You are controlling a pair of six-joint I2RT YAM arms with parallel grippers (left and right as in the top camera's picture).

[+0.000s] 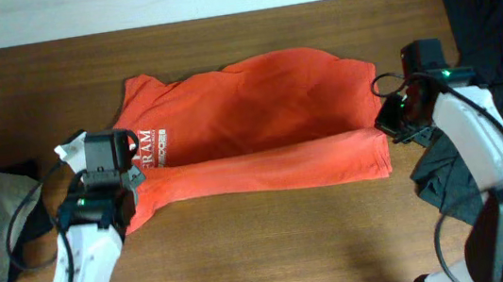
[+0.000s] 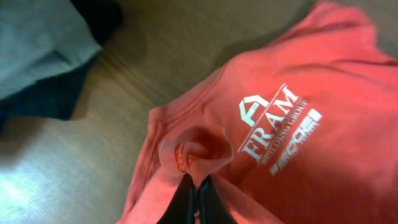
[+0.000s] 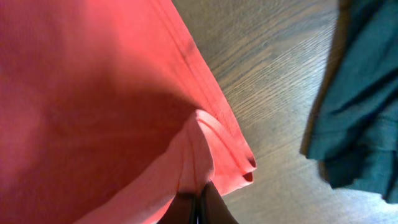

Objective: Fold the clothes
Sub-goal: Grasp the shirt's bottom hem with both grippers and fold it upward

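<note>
Red-orange T-shirt [image 1: 258,112] on table [image 1: 273,243], low arms at either end, left gripper [image 2: 198,183] and right gripper [image 3: 199,196] clamped on its edges.

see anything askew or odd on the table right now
Nothing damaged. The red-orange fabric T-shirt is mid-fold, its folded front strip slanting and puckered where the left gripper and right gripper pinch it. The crumpled black garment lies partly under the right arm.

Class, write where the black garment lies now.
Overhead view: the black garment lies at the table's right edge, beside the right gripper, right of the red-orange T-shirt.
</note>
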